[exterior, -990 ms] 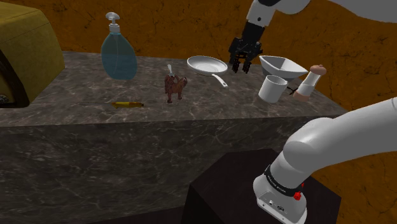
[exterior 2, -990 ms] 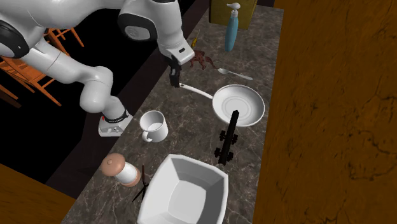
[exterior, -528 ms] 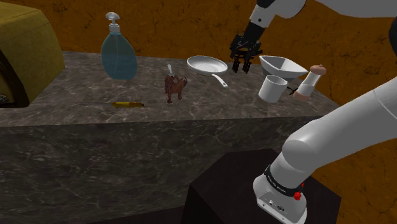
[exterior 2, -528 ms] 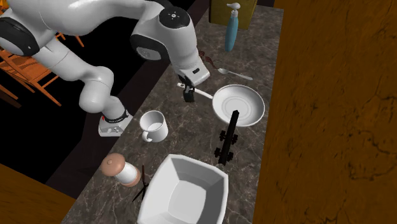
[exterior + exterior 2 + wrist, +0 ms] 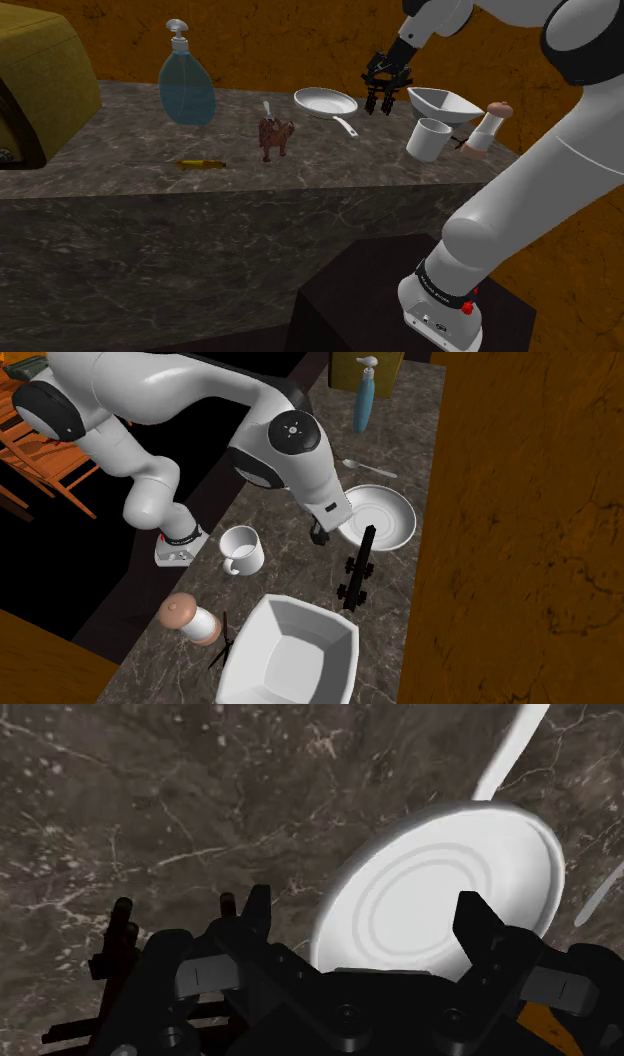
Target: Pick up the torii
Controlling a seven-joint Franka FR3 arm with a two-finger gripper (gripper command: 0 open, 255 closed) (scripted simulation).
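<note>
1. Torii (image 5: 358, 565): black, slender, on the dark marbled bench (image 5: 300, 587). In the second exterior view, set between a white frying pan (image 5: 385, 517) and a white square bowl (image 5: 290, 652), one end at the pan's rim, the other near a corner of the bowl. Clear of the fingers.
2. Gripper (image 5: 381, 100): all black, fingers spread, clasping nothing. Pointed down above the bench by the pan. In the second exterior view, just beside the torii's pan end, on the side toward the bench's front edge. In the wrist view, pan dish below and between the fingers, torii off beyond one finger.
3. Frying pan: round, shallow, with a long handle angled toward the bench's front edge in the shoulder view.
4. Mug (image 5: 242, 549): white, upright, near the front edge, well apart from the torii.
5. Grinder (image 5: 190, 618): pale body, brown top, tilted, beside the bowl.
6. Soap dispenser (image 5: 186, 85): blue bottle, white pump, upright, at the opposite end of the bench from the bowl.
7. Figurine (image 5: 276, 138): brown, four-legged, standing mid-bench, with a white spoon (image 5: 368, 468) close behind.
8. Yellow stick (image 5: 200, 163): lying flat near the front edge, to the shoulder view's left of the figurine.
9. Arm (image 5: 290, 442): white, dark-jointed, arching from the dark stand (image 5: 370, 295) over the bench.
10. Surroundings: orange-brown wall (image 5: 300, 40) behind the bench, and wooden chairs (image 5: 40, 462) at the second exterior view's left.
</note>
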